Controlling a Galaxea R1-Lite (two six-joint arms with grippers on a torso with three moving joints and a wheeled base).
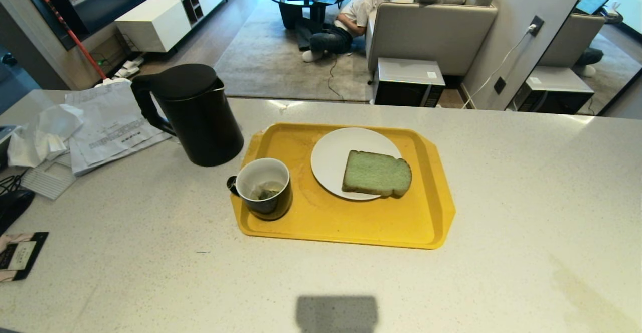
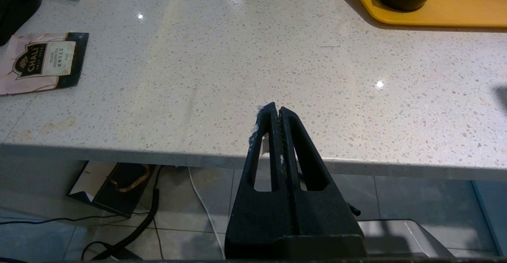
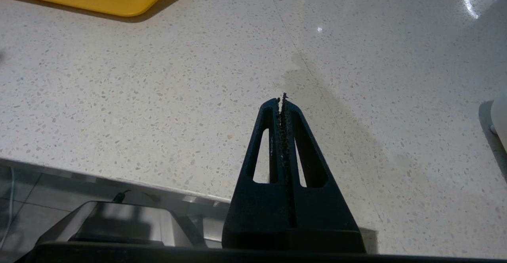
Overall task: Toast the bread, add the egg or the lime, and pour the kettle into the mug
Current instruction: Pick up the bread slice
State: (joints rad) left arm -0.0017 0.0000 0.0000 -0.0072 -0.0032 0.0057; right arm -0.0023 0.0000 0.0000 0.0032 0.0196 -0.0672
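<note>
The bread (image 1: pixel 377 173) lies flat on a white plate (image 1: pixel 331 160) at the centre of the head view, on a yellow tray (image 1: pixel 346 222); it looks soft and light, best pinched gently across its crust edges. The kettle (image 1: pixel 193 115), upper left of centre beside the tray, is probably heavy if full and is best taken by its loop handle. The mug (image 1: pixel 264 187) sits on the tray's left end, glossy and likely slippery. Left gripper (image 2: pixel 275 111) and right gripper (image 3: pixel 283 101) hang at the counter's (image 1: pixel 150 253) near edge, jaws pressed together, holding nothing. No egg, lime or toaster is visible
</note>
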